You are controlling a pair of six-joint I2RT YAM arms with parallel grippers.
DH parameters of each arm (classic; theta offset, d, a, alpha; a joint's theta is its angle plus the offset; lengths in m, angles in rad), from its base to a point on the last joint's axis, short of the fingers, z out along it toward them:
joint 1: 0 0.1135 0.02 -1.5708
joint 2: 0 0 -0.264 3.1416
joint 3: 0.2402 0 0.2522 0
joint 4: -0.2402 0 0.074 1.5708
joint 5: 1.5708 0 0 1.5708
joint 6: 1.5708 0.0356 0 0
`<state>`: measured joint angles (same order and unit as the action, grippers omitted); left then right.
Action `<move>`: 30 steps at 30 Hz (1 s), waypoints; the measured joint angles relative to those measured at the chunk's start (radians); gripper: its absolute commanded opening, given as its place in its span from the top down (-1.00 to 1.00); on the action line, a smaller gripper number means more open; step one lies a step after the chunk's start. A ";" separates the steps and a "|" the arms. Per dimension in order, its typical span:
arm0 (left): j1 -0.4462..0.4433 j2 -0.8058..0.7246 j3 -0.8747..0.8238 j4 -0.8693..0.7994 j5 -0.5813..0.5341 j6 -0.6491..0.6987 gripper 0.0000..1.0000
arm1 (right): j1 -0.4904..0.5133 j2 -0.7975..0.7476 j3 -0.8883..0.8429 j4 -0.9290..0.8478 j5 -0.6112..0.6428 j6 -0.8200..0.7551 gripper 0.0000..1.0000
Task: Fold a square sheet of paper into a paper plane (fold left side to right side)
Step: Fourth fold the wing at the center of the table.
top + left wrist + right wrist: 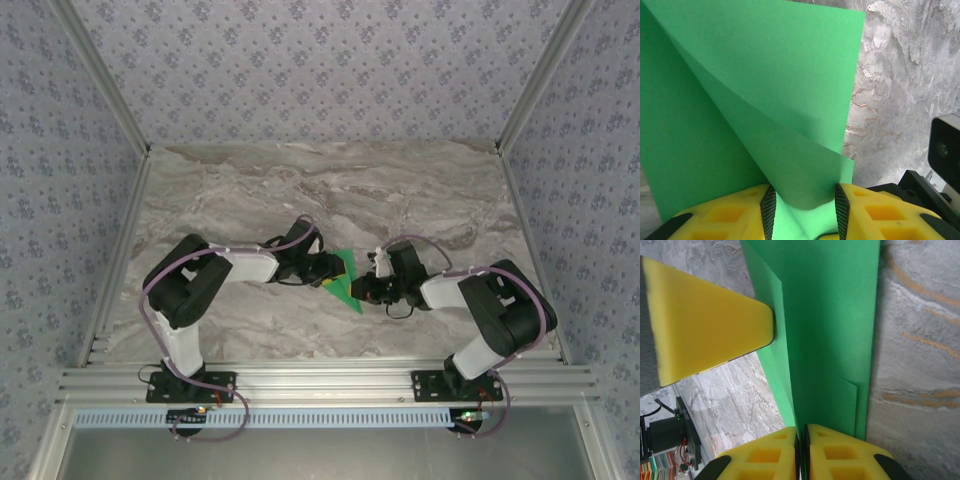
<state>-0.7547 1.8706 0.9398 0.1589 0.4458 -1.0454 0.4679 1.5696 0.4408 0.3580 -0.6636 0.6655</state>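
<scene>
The square sheet of paper (346, 280) is bright green, folded into a narrow creased wedge, and lying on the marble table between both arms. My left gripper (330, 275) reaches it from the left. In the left wrist view a curved fold of the sheet (790, 100) fills the gap of the left gripper (804, 200), touching both pads. My right gripper (362, 290) meets the sheet from the right. In the right wrist view the right gripper (801, 440) is nearly shut, pinching the edge of the green sheet (830, 330). A yellow left finger (710, 325) presses the sheet's far side.
The grey-veined marble table (320, 190) spreads out behind and to both sides of the arms. Patterned walls and metal frame rails (320, 380) enclose it. The right arm's wrist camera (944, 145) sits close to my left gripper.
</scene>
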 measured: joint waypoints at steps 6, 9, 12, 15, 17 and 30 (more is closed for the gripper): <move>0.000 0.000 0.000 -0.001 -0.001 0.000 0.23 | -0.001 0.000 0.000 0.009 -0.012 0.002 0.59; 0.000 0.000 0.000 -0.002 -0.004 0.000 0.24 | -0.001 0.000 0.000 0.011 -0.018 0.002 0.55; 0.000 0.000 0.000 -0.002 -0.004 0.000 0.24 | -0.003 0.000 0.000 0.013 -0.026 0.001 0.51; 0.000 0.000 0.000 -0.002 -0.004 -0.001 0.24 | -0.006 -0.003 0.001 0.012 -0.031 0.001 0.42; 0.000 0.000 0.000 -0.002 -0.004 -0.003 0.24 | -0.014 -0.012 0.001 0.006 -0.033 0.000 0.35; 0.000 0.000 0.000 -0.003 -0.005 -0.003 0.25 | -0.120 -0.058 0.051 -0.048 -0.069 -0.003 0.29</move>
<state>-0.7551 1.8709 0.9401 0.1562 0.4412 -1.0485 0.3481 1.5120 0.4915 0.3096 -0.7326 0.6624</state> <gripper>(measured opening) 0.378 0.365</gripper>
